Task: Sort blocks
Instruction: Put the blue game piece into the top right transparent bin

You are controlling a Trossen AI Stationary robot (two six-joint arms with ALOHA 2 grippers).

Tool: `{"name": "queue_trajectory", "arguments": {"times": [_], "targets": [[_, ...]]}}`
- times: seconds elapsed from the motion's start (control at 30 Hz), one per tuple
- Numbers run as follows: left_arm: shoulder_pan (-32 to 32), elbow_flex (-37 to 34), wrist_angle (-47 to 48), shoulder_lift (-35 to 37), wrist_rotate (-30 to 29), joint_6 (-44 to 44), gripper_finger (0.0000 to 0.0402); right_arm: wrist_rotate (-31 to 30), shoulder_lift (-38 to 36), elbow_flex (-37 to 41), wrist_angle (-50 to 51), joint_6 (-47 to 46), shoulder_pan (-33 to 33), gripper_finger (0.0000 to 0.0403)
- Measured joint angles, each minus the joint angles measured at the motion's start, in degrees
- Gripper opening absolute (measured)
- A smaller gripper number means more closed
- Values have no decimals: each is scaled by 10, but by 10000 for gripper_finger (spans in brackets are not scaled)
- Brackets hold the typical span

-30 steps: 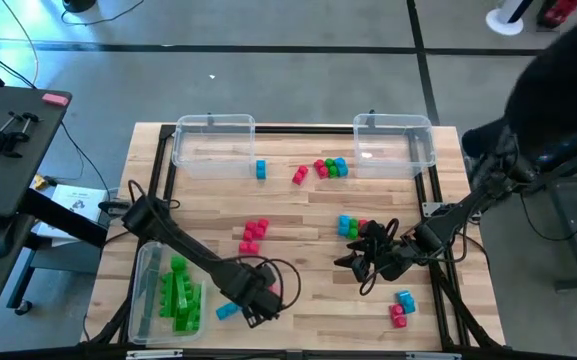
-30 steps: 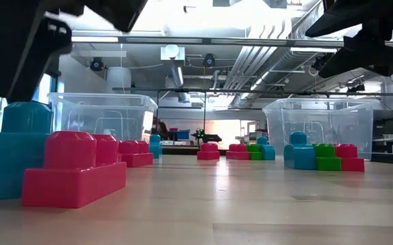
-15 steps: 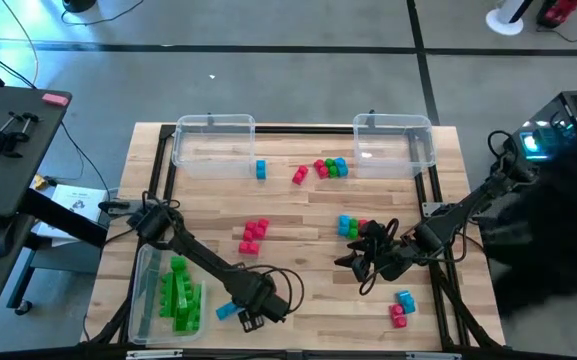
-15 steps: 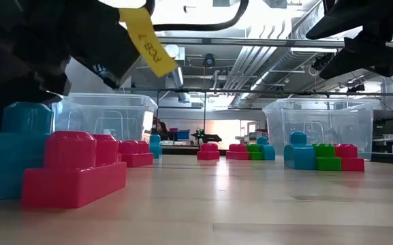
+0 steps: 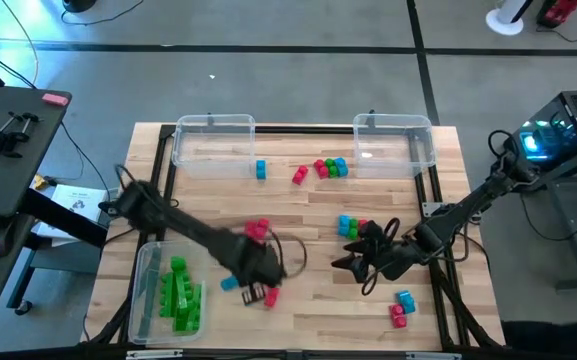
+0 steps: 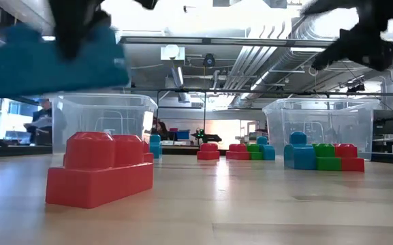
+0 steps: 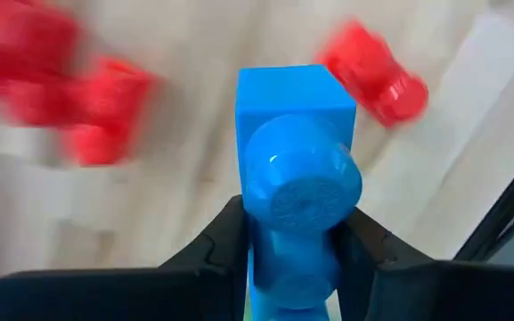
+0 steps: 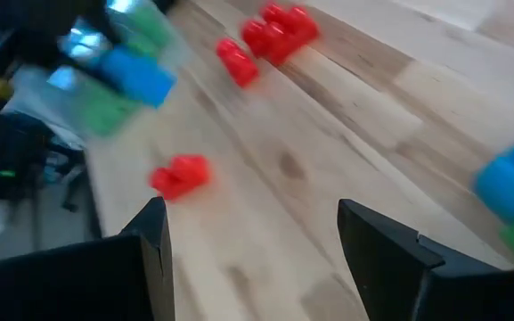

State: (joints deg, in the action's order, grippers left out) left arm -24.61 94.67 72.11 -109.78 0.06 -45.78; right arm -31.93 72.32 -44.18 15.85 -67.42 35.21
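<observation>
— What is changing compared with half a second ago?

— The left claw is now carrying a blue block, clamped between its fingers. Earlier that block was lying on the table at the lower middle of the high view; now, in the low view, it is hanging above the wood at the upper left. A red block is now lying exposed just beside the claw, and the left arm is stretching more toward the middle of the frame. The right claw is staying where it was, right of centre, with its fingers partly open and holding nothing.

— And the bins?

— The clear bin at the lower left of the high view is holding green blocks. The two clear bins at the top, one left and one right, are showing no blocks inside that I can make out.

— Where are the remaining blocks sitting?

— A red cluster is sitting mid-table, mixed ones between the top bins, a lone blue one nearby, and a pair at lower right.
</observation>
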Motion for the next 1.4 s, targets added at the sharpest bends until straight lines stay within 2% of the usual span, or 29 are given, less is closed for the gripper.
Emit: {"name": "queue_trajectory", "arguments": {"times": [0.13,0.27,0.33,0.43,0.53,0.73,0.97,1.23,1.4], "targets": [[43,0,-5,89,-76,3,85,-21,-11,0,-88,40,-4,199],[99,0,-137,164,-127,67,88,-44,-13,0,-227,109,-24,199],[126,0,-235,188,-122,104,89,-45,-13,0,-294,165,-39,199],[161,1,-373,210,-64,154,90,-39,-13,0,-367,270,-65,199],[178,1,-449,225,-19,190,91,-18,-14,0,-413,352,-88,199],[182,1,-477,234,-20,258,91,3,-14,0,-430,407,-117,199],[182,1,-504,210,-31,305,92,36,-14,-2,-473,483,-128,199],[182,1,-558,173,-23,317,92,36,-14,-60,-396,552,-131,199],[182,0,-584,165,-20,320,92,36,-14,-87,-331,551,-135,195]]}}
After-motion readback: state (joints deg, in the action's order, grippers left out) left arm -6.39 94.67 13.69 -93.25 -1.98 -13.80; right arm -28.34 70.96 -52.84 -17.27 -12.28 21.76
